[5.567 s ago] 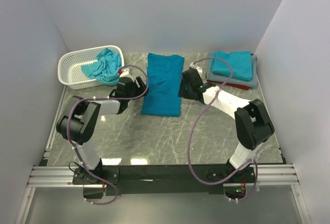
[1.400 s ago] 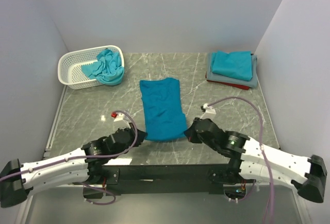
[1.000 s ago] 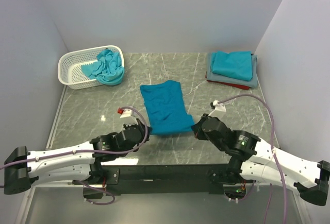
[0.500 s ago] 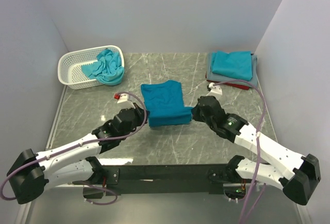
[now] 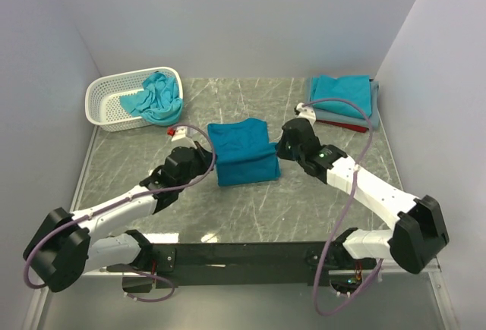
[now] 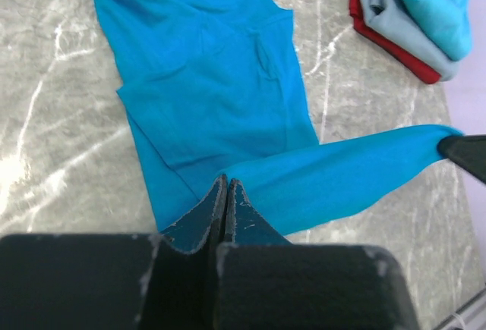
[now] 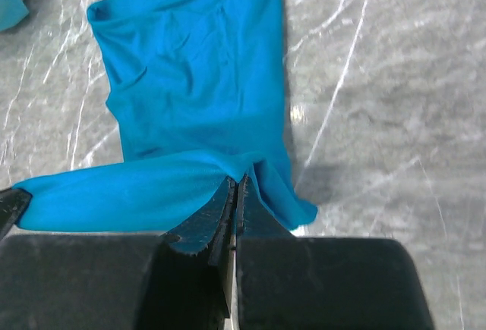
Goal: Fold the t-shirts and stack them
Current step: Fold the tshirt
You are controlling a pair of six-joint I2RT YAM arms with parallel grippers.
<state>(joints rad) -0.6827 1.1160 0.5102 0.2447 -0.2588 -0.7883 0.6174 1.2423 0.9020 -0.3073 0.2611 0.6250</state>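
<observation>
Shirt: A teal t-shirt was laid at the middle of the table, its far part flat and its near hem raised and doubled back over it.
Hem: The lifted edge was drawn taut as a band between the two grippers, above the flat cloth.
Left gripper: The left gripper was clamped tight on the hem's left end, at the shirt's near left corner.
Right gripper: The right gripper was pinched closed on the hem's right end, at the shirt's near right corner.
Folded stack: A folded stack was set in the far right corner, turquoise on top, grey beneath and a red edge lowest, apart from the held shirt.
Basket: A white lattice basket was placed in the far left corner, with crumpled shirts heaped at its right end and spilled over the rim.
Surface: The table was topped in grey-green marble pattern crossed by pale veins, with glare caught along its near edge.
Room: The scene was enclosed on three sides by plain pale walls.
</observation>
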